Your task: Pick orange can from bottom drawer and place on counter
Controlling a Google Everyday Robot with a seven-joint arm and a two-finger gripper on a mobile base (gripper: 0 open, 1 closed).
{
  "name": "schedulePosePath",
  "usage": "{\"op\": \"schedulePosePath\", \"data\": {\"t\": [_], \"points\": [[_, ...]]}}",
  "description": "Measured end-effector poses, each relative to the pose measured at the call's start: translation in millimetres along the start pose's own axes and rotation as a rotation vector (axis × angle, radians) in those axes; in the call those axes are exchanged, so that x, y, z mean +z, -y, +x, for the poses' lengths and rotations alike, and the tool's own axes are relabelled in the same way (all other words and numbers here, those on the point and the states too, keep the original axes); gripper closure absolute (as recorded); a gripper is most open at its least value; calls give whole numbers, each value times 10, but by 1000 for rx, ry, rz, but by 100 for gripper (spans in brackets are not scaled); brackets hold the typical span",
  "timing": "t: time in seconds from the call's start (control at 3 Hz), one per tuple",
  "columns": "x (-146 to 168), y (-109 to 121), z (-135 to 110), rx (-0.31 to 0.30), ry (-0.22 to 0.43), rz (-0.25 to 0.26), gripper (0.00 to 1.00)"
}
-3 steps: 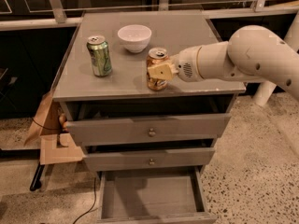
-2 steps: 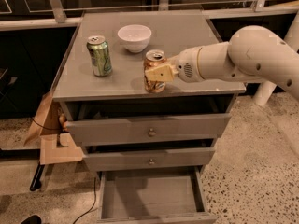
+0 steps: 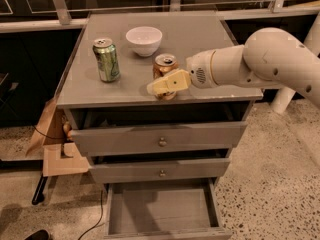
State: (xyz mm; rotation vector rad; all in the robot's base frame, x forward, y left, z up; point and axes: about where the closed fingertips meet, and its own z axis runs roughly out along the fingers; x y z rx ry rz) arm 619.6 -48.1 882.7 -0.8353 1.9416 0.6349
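Observation:
The orange can (image 3: 165, 64) stands upright near the front edge of the counter (image 3: 200, 39), in front of the white bowl. My gripper (image 3: 161, 80) reaches in from the right and is open around the can; its yellowish near finger (image 3: 169, 83) lies across the can's front and the far finger is hidden behind it. The can's base looks to be resting on the counter. The bottom drawer (image 3: 162, 209) is pulled out below, with a bare grey floor.
A green can (image 3: 106, 59) stands at the counter's left and a white bowl (image 3: 144, 40) at the middle back. The two upper drawers are slightly ajar. A cardboard box (image 3: 52, 139) leans at the cabinet's left. My white arm (image 3: 265, 59) spans the right side.
The gripper and the orange can have shifted slightly to the left along the counter's front edge. A dark shoe has also come into view at the bottom left.

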Motion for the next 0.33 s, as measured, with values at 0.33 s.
{"op": "schedulePosePath", "data": {"t": [0.33], "points": [[0, 0, 0, 0, 0, 0, 0]]}}
